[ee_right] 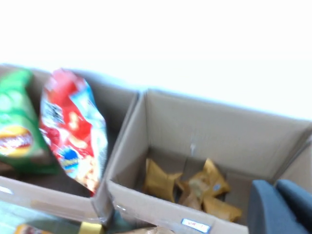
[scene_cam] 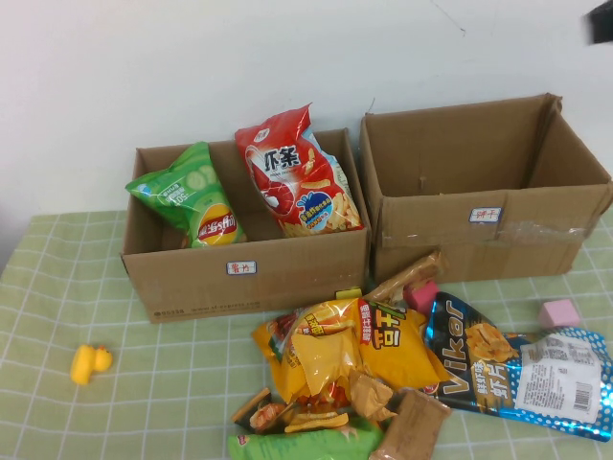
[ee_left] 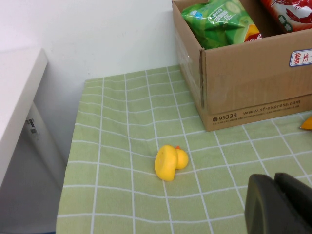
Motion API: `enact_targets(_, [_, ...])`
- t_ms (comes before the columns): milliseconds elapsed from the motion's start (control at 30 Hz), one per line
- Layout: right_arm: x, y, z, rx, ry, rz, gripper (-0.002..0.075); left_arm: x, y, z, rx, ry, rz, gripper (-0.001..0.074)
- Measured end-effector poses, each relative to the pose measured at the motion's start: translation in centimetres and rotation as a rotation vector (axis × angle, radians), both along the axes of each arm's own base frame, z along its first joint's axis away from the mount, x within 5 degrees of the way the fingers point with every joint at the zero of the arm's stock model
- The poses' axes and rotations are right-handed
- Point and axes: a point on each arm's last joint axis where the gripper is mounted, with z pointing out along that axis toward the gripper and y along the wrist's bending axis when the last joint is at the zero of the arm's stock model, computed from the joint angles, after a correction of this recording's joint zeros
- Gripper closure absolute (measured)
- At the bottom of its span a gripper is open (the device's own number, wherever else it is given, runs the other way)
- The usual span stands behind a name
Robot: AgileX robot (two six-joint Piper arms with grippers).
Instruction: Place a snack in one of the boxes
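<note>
Two cardboard boxes stand at the back of the table. The left box [scene_cam: 244, 273] holds a green chip bag [scene_cam: 192, 196] and a red snack bag [scene_cam: 297, 177]. The right box [scene_cam: 479, 225] shows in the right wrist view [ee_right: 219, 131] with several small yellow packets [ee_right: 195, 187] on its floor. A pile of snacks lies in front: a yellow bag [scene_cam: 354, 345] and a blue Vikor bag [scene_cam: 517, 369]. My right gripper [ee_right: 276, 204] is shut and empty, high above the right box. My left gripper [ee_left: 275, 195] is shut and empty over the cloth near the left box [ee_left: 253, 87].
A yellow toy duck [scene_cam: 89, 362] lies on the green checked cloth at the front left, also in the left wrist view [ee_left: 170, 161]. Pink cubes [scene_cam: 558, 313] sit by the right box. A dark part [scene_cam: 601, 19] shows at the top right corner. The table's left edge is near the duck.
</note>
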Motion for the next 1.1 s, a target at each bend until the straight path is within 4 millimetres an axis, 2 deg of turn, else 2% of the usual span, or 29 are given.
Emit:
enact_targets(33, [-2.3,-0.4,1.4,0.004,-0.045,0.002,0.0713,0.0,0.0,0.0,0.0,0.0,0.0,0.0736])
enact_targets(167, [-9.6,-1.7,3.1,0.0,-0.148,0.011,0.0725,0.0,0.0,0.0,0.0,0.0,0.0,0.0736])
enact_targets(233, [-13.2,-2.3,3.0,0.003,-0.194,0.012,0.0726,0.0,0.0,0.0,0.0,0.002,0.0,0.0736])
enact_targets(367, [-19.4,-3.4,1.6,0.008,-0.269,0.012,0.0727,0.0,0.0,0.0,0.0,0.002,0.0,0.0736])
enact_targets(500, [-25.5,-4.7,-0.9,-0.008,-0.4,-0.007,0.0727,0.0,0.0,0.0,0.0,0.002,0.0,0.0736])
enact_targets(633, [-30.2,-5.9,-3.3,-0.044,-0.549,-0.035,0.0728,0.0,0.0,0.0,0.0,0.002,0.0,0.0736])
enact_targets(733, [-32.6,-6.6,-5.0,-0.09,-0.598,-0.053,0.0728,0.0,0.0,0.0,0.0,0.002,0.0,0.0736])
enact_targets(867, [-34.2,-7.2,-6.9,-0.129,-0.581,-0.079,0.0728,0.0,0.0,0.0,0.0,0.002,0.0,0.0736])
enact_targets(1100, [-34.1,-7.0,-9.5,-0.064,-0.421,-0.077,0.0728,0.0,0.0,0.0,0.0,0.002,0.0,0.0736])
